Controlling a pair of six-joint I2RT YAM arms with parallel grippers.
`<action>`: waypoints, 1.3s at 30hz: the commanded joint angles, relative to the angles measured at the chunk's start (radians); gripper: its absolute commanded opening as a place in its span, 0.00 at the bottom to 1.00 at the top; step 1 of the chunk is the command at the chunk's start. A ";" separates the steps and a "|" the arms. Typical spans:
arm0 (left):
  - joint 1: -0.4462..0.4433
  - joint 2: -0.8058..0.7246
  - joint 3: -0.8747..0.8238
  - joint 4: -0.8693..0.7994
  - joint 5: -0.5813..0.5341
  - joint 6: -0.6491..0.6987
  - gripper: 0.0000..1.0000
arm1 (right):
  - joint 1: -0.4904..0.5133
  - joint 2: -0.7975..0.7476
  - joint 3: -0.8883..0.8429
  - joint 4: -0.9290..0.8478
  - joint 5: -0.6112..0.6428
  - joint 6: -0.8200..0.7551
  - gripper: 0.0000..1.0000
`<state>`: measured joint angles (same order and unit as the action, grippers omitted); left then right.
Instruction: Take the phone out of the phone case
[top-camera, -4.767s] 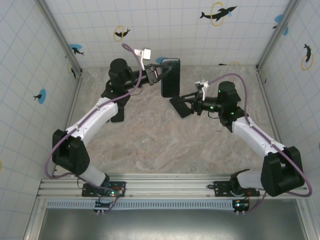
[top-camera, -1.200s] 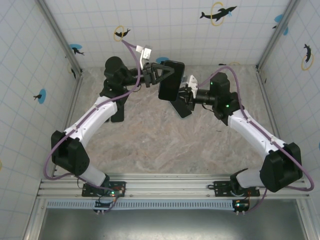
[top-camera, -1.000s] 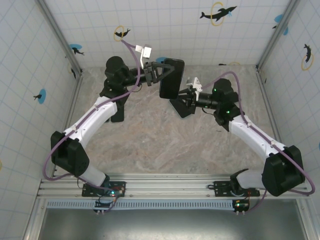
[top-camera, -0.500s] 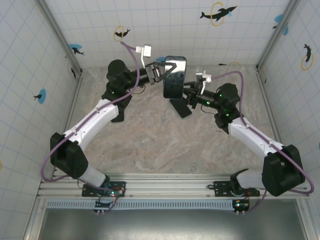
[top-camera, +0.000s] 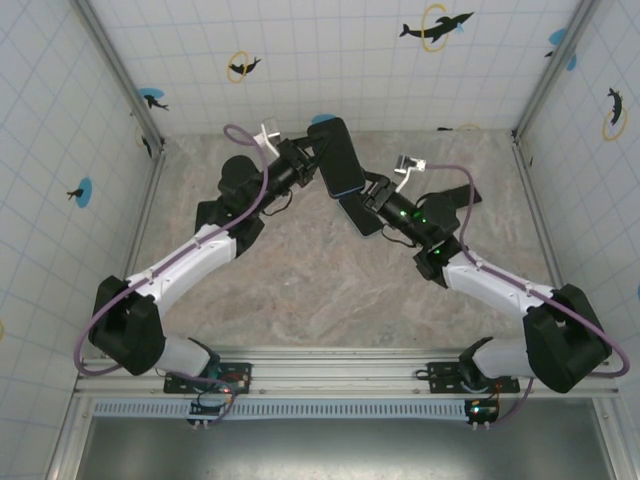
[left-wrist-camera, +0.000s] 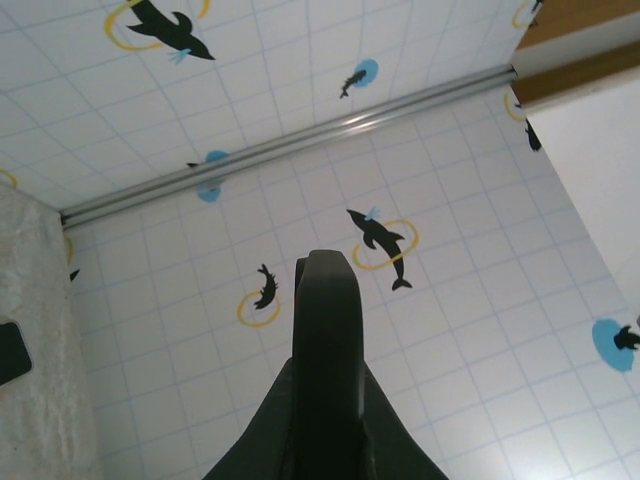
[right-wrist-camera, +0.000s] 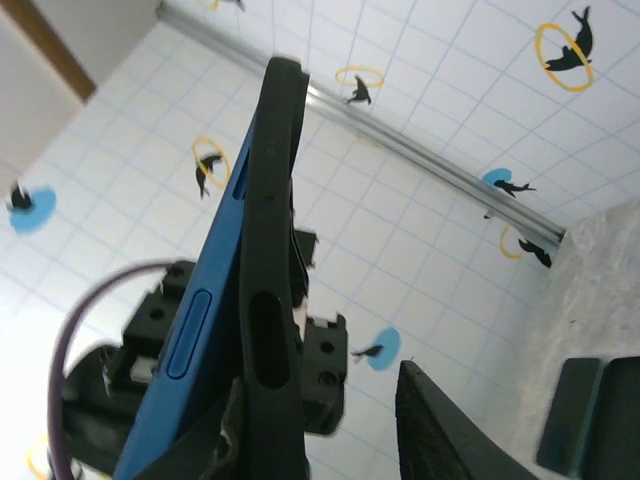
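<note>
Jaws: the left gripper (top-camera: 314, 152) is clamped tight on the edge of the phone (top-camera: 337, 155). The right gripper (top-camera: 373, 192) has its fingers apart and grips nothing.
Phone: held up off the table, at upper centre of the top view. It is edge-on in both wrist views, and its blue side with buttons shows left of centre in the right wrist view.
Case (right-wrist-camera: 270, 240): black, wrapped along the phone's back, with a slot cut in its side. It looks partly peeled off, with its slotted side standing away from the phone's blue side.
Right fingers (right-wrist-camera: 440, 430): one rises at the lower right of the right wrist view, apart from the case. The other sits at the lower edge just beside the case; I cannot tell whether it touches.
Table (top-camera: 300, 290): marbled. A dark slab (top-camera: 360, 215) lies flat at centre frame in the top view, below the right gripper.
Done: the phone is lifted and presented between the two arms.
Left: the rest of the separation. The case must be peeled off further, and phone and case drawn apart.
Progress: under way, judging by the partly peeled case.
</note>
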<state>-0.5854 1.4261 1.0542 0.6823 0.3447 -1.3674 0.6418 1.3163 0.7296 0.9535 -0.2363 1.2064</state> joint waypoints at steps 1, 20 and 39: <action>-0.013 0.002 -0.031 -0.031 -0.090 -0.035 0.00 | 0.045 -0.007 0.010 0.149 0.109 0.128 0.35; -0.005 0.013 0.015 -0.146 -0.087 0.003 0.45 | 0.039 0.049 -0.013 0.286 0.085 0.264 0.07; -0.099 -0.238 -0.134 -0.388 -0.258 -0.022 0.82 | -0.003 0.100 0.033 0.214 0.153 0.173 0.06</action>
<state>-0.6273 1.2179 0.9653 0.3214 0.1547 -1.3415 0.6411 1.4101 0.7067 1.1206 -0.1291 1.4288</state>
